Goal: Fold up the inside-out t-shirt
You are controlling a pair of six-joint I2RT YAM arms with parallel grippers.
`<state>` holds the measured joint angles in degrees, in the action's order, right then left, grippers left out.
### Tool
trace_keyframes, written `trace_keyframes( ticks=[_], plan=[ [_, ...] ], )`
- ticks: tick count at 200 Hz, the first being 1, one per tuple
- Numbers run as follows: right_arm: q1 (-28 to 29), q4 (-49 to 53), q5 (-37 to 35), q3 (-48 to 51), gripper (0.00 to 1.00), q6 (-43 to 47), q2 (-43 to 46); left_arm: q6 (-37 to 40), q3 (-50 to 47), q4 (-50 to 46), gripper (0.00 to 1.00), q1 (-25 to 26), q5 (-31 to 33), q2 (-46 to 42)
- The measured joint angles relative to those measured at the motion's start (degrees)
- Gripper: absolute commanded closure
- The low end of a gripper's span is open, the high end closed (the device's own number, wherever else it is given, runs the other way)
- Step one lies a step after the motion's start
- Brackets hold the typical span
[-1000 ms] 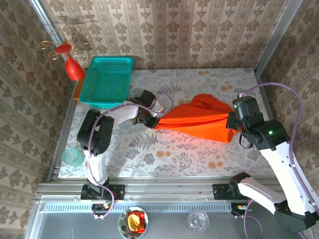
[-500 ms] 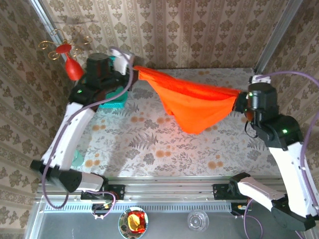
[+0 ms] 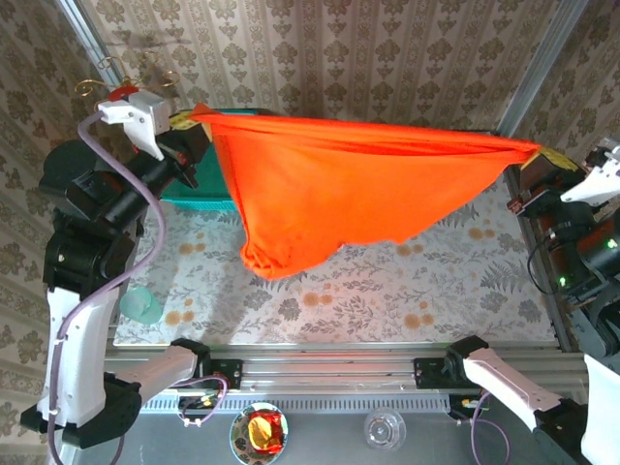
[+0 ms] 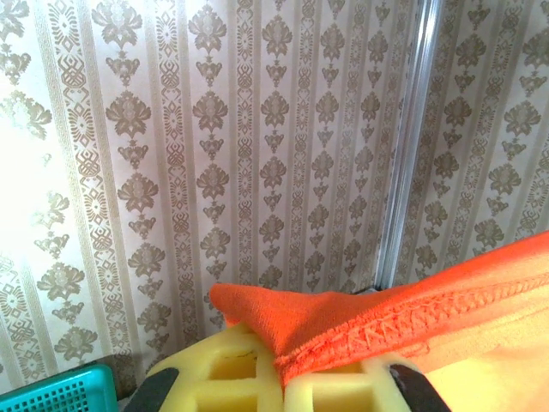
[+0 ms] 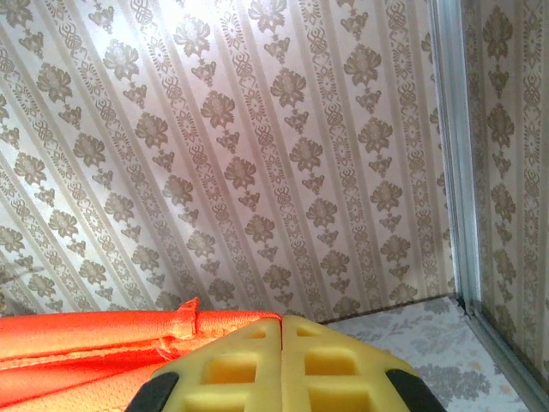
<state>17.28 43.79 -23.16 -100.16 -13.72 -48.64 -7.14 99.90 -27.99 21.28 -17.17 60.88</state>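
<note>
t-shirt (image 3: 329,184) lifted off table (image 3: 407,295), now spread midair. left gripper (image 3: 184,124) and right gripper (image 3: 531,161) both clamped on its top corners; light, limp, so grip edges.

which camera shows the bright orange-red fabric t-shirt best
Top external: the whole bright orange-red t-shirt hangs stretched between the left gripper and right gripper. Left wrist shows a stitched edge pinched in yellow pads; right wrist shows bunched folds beside its pads.
</note>
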Motion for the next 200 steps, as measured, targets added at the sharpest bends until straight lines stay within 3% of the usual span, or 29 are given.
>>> trace_keyframes(
  ticks=[38, 76, 102, 134, 152, 168, 200],
  plan=[
    [0.0, -2.6, -1.4, 0.6, 1.00, 1.2, -8.9, -1.1, 1.4, -0.1, 1.00, -1.5, 0.9, 10.1],
    [-2.6, -6.5, -2.4, 3.9, 1.00, 1.6, -19.2, -6.1, 5.7, 0.2, 1.00, -6.3, -1.2, 26.4],
    [-6.1, -8.1, -1.3, 2.4, 1.00, 0.9, -26.4, -9.1, 16.8, -0.9, 1.00, -8.6, -3.0, 37.0],
    [-10.3, -8.2, 2.2, -8.4, 1.00, -1.7, -34.4, -10.9, 40.4, -4.5, 1.00, -9.0, -4.8, 48.0],
    [-11.0, -8.7, 3.2, -13.2, 1.00, -2.5, -35.4, -11.1, 48.0, -6.3, 1.00, -9.0, -5.1, 49.4],
    [-11.1, -9.6, 3.9, -14.0, 1.00, -3.0, -34.0, -11.1, 48.0, -6.5, 1.00, -9.0, -5.8, 47.7],
    [-11.7, -11.1, 5.4, -3.4, 1.00, -3.3, -26.3, -10.5, 30.5, -5.1, 1.00, -8.5, -7.1, 38.1]
  ],
)
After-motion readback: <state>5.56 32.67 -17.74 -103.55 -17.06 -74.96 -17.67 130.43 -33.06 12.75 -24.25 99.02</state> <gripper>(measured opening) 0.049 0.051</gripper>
